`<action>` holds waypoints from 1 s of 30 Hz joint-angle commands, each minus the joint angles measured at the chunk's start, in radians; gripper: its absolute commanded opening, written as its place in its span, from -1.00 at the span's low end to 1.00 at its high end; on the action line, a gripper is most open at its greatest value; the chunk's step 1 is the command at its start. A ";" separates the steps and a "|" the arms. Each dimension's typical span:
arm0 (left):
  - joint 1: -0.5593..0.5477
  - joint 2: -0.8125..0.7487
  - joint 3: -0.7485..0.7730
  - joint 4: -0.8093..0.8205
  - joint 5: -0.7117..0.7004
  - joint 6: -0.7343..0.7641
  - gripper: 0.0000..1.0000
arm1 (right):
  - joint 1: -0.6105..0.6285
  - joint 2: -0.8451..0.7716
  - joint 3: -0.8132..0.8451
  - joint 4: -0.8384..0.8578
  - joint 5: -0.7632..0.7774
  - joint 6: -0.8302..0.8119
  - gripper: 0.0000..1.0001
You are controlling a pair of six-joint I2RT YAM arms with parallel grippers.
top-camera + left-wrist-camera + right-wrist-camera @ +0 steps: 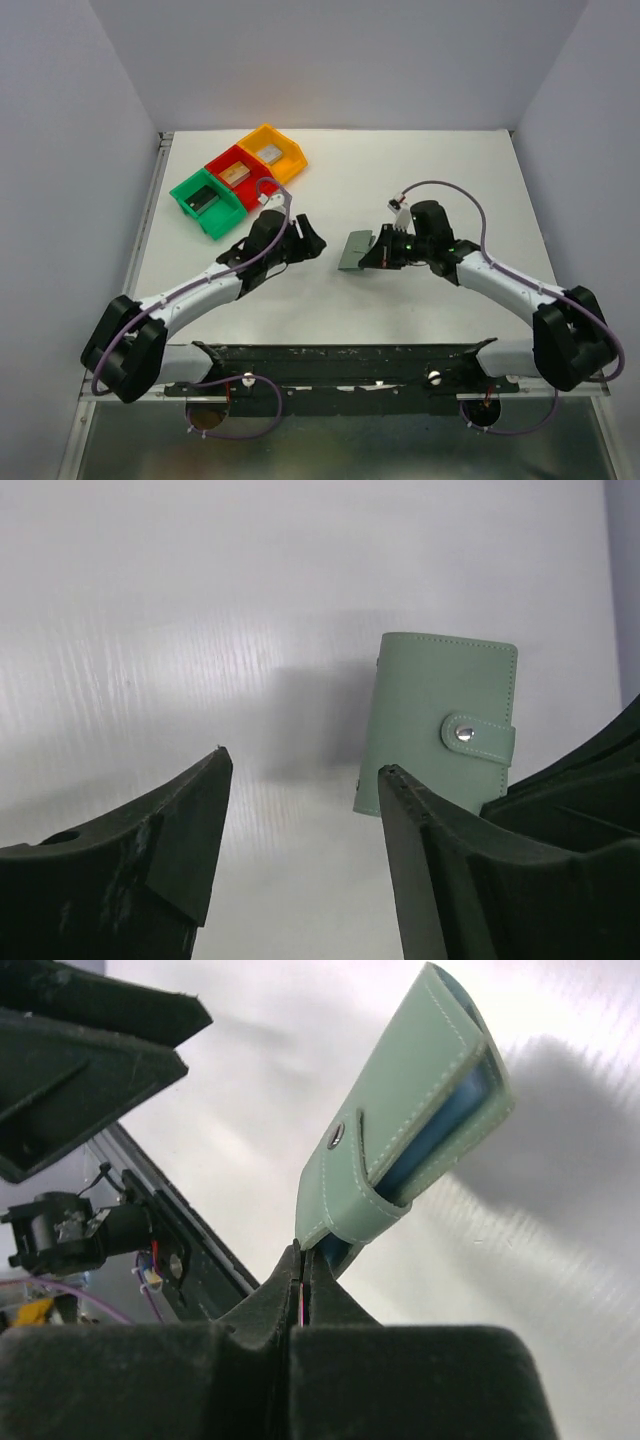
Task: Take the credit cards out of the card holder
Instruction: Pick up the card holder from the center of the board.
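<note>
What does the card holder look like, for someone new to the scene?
On the white table, look near the middle, at the tip of the right gripper. The card holder is a small flat pale-green wallet, snapped shut by a tab, unlike the bright bins far left.

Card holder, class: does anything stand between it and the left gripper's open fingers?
Nothing visible does. The left gripper faces the card holder across bare table. The right gripper is shut on the holder's edge from the opposite side, out of that path.
</note>
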 commanded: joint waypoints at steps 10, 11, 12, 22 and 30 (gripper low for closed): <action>0.193 -0.202 -0.260 0.668 0.526 -0.246 0.98 | 0.010 -0.310 0.115 -0.244 -0.253 -0.232 -0.99; 0.194 -0.185 -0.278 0.770 0.558 -0.282 0.98 | 0.012 -0.324 0.116 -0.235 -0.271 -0.229 -0.99; 0.194 -0.168 -0.294 0.857 0.594 -0.303 0.99 | 0.016 -0.332 0.116 -0.224 -0.291 -0.223 -0.99; 0.156 -0.016 -0.275 1.206 0.721 -0.418 0.98 | 0.070 -0.330 0.151 -0.212 -0.304 -0.219 -0.99; 0.107 0.030 -0.249 1.216 0.749 -0.422 0.98 | 0.085 -0.327 0.181 -0.214 -0.299 -0.207 -0.99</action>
